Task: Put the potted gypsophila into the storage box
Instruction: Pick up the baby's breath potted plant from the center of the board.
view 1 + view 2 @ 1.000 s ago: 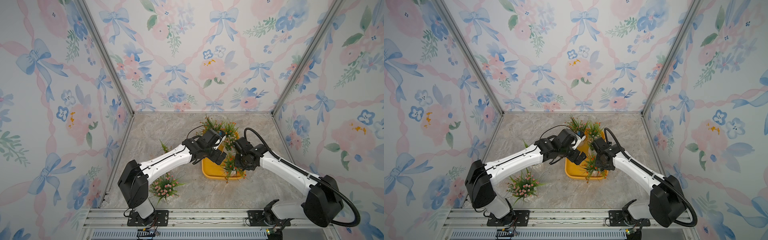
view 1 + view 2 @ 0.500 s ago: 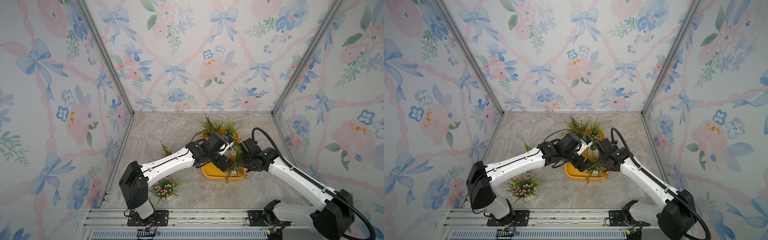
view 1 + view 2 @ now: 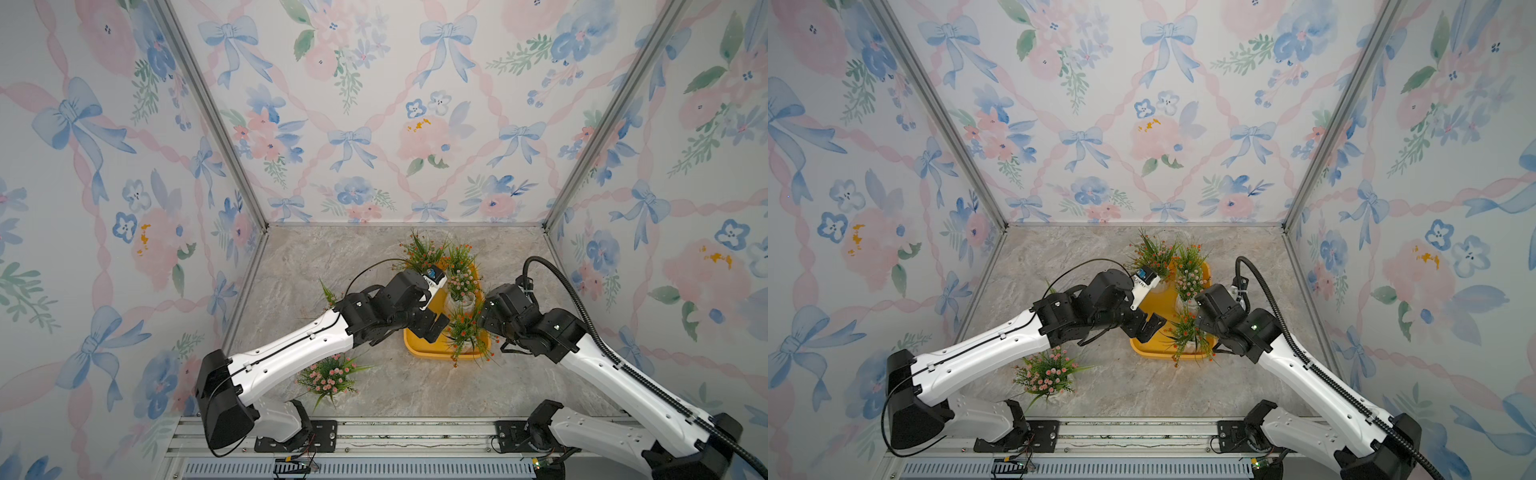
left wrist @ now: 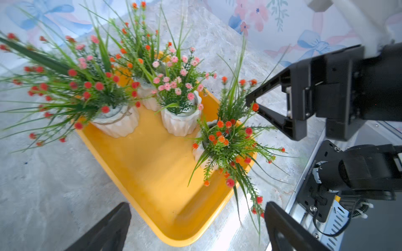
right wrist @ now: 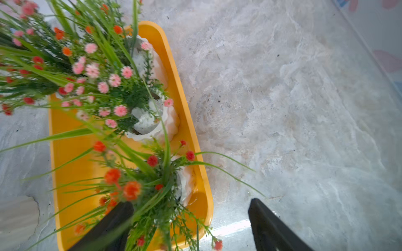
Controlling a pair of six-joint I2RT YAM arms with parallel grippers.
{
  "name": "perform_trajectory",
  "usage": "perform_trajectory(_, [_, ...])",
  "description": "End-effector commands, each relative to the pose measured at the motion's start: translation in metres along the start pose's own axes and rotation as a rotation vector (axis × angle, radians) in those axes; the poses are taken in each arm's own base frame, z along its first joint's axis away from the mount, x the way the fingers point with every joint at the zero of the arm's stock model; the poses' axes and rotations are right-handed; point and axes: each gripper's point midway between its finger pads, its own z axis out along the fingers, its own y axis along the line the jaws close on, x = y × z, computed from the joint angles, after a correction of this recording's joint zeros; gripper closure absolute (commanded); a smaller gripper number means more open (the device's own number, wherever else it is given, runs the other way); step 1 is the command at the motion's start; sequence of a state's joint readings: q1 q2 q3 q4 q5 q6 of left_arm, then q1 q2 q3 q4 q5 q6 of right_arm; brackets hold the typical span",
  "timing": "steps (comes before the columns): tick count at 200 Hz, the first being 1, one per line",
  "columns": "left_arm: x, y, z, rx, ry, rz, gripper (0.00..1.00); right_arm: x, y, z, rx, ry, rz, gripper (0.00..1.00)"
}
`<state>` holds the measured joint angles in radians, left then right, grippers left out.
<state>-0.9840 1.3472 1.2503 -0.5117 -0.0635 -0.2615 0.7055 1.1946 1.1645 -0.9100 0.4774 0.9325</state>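
Observation:
The yellow-orange storage box [image 3: 419, 353] [image 4: 152, 165] stands right of centre with several potted gypsophila in it. The nearest, an orange-flowered one in a white pot [image 3: 467, 332] [image 5: 130, 189], sits upright in the box's near right corner. My right gripper [image 5: 189, 204] is open just above it: one finger is among its leaves, the other over the table outside the box. My left gripper [image 4: 196, 208] [image 3: 436, 328] hangs open and empty over the box's near left corner. Another pink-flowered potted gypsophila [image 3: 330, 376] [image 3: 1046, 372] stands on the table near the front, beside my left arm.
In the box, a pink-flowered pot [image 4: 180, 117] stands mid-right and a red-flowered pot [image 4: 113, 121] at the far left corner, with one more behind them. A green sprig [image 3: 328, 291] shows behind my left arm. Floral walls close in three sides of the marble table [image 5: 282, 108].
My right gripper has opened and let go of the orange-flowered pot, which now rests in the box's near right corner. My left gripper, still open, has drifted toward the box's near edge.

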Motion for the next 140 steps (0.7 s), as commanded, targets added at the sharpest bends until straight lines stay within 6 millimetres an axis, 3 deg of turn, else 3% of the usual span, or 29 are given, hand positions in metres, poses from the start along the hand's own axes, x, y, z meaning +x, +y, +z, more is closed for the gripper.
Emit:
perform_trajectory(1, [0.005,0.020,-0.017,-0.085,-0.040,-0.064,0.02,-0.015,0.013,-0.014,0.003,-0.078,-0.002,0.09])
perform_trajectory(9, [0.007,0.023,-0.023,-0.087,-0.049,-0.083,0.02,-0.016,0.019,-0.017,0.002,-0.082,-0.016,0.00])
perform_trajectory(76, [0.068,0.063,-0.020,-0.182,0.039,-0.267,0.02,-0.004,0.057,-0.042,-0.050,-0.125,-0.058,0.03])
perform_trajectory(117, [0.090,0.080,-0.011,-0.204,0.104,-0.304,0.04,0.014,0.053,-0.052,-0.030,-0.116,-0.072,0.03])
perform_trajectory(140, [0.107,0.095,-0.001,-0.281,0.182,-0.276,0.05,0.010,0.046,-0.054,-0.010,-0.143,-0.071,0.03])
